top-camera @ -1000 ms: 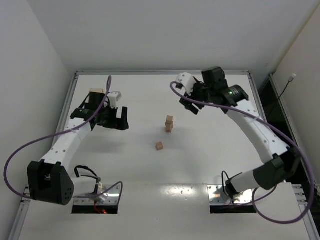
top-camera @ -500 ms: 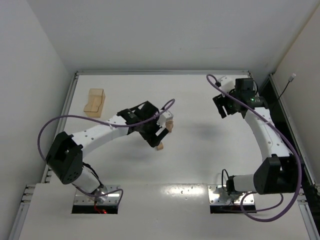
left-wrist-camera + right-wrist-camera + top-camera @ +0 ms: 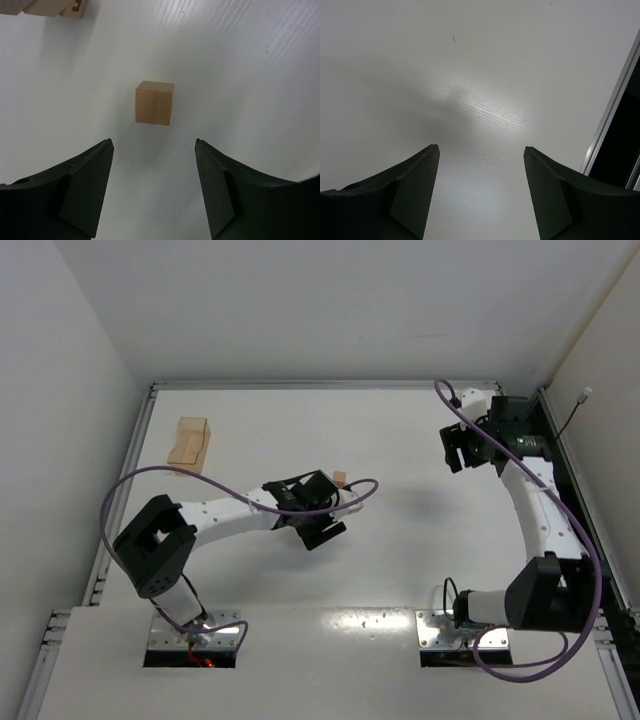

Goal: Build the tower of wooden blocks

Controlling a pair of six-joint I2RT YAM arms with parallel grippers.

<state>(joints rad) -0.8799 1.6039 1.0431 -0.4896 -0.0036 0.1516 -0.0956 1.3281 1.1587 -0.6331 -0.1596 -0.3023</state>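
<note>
A loose light-tan wooden cube lies on the white table just ahead of my left gripper, which is open and empty, its fingertips short of the cube. The base of the wood block tower shows at the top left of the left wrist view. In the top view only the tower's top shows, right behind my left gripper, which hides the loose cube. My right gripper is open and empty over bare table at the far right; it also shows in the right wrist view.
A light wooden tray lies at the far left of the table. The table's metal edge rail and a dark gap beyond it run close to the right gripper.
My left arm has swung from the far-left tray to the middle, over the loose cube beside the tower. My right arm has drawn back from the tower to the far right.
</note>
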